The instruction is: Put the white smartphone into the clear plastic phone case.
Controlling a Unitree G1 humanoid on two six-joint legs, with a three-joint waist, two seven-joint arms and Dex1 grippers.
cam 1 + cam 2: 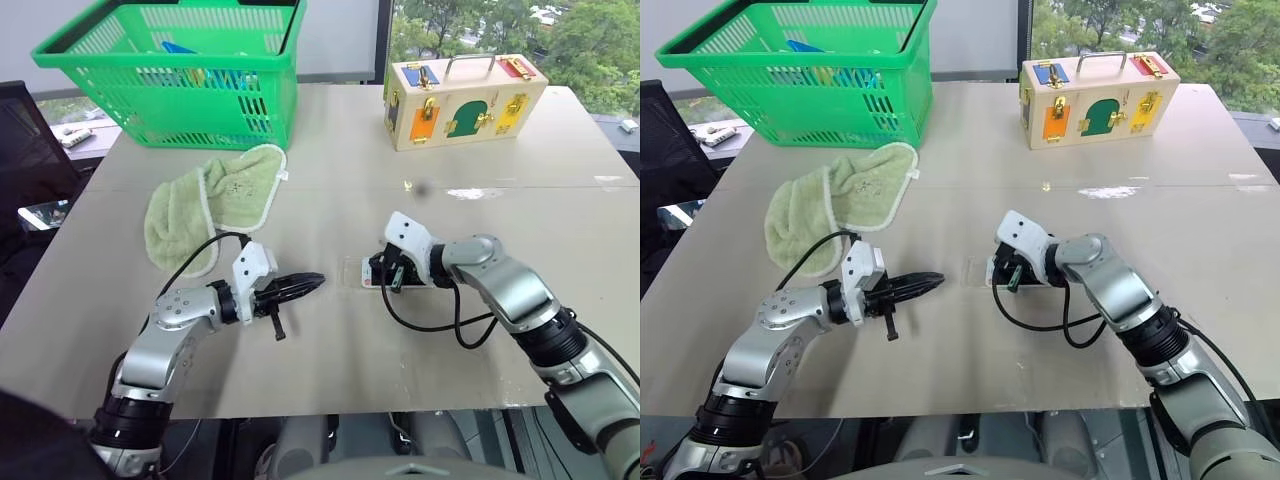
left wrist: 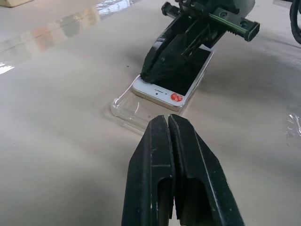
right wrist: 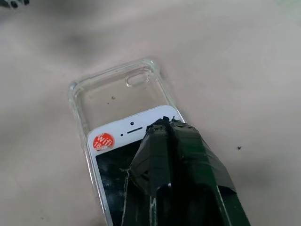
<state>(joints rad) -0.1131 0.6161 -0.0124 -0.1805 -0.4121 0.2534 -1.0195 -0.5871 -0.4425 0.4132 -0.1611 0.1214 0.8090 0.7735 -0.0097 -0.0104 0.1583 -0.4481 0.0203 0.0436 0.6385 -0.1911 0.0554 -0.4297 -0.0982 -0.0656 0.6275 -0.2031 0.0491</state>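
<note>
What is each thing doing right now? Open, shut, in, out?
white smartphone: screen up, partly inside the case.
clear plastic phone case: flat on the table, camera end unfilled.
right gripper: shut, tips on the phone.
left gripper: shut, holding nothing.
green basket: upright.
towel: crumpled.

White smartphone [image 3: 122, 141] screen-up, partway inside clear plastic phone case [image 3: 113, 89], flat on table.
</note>
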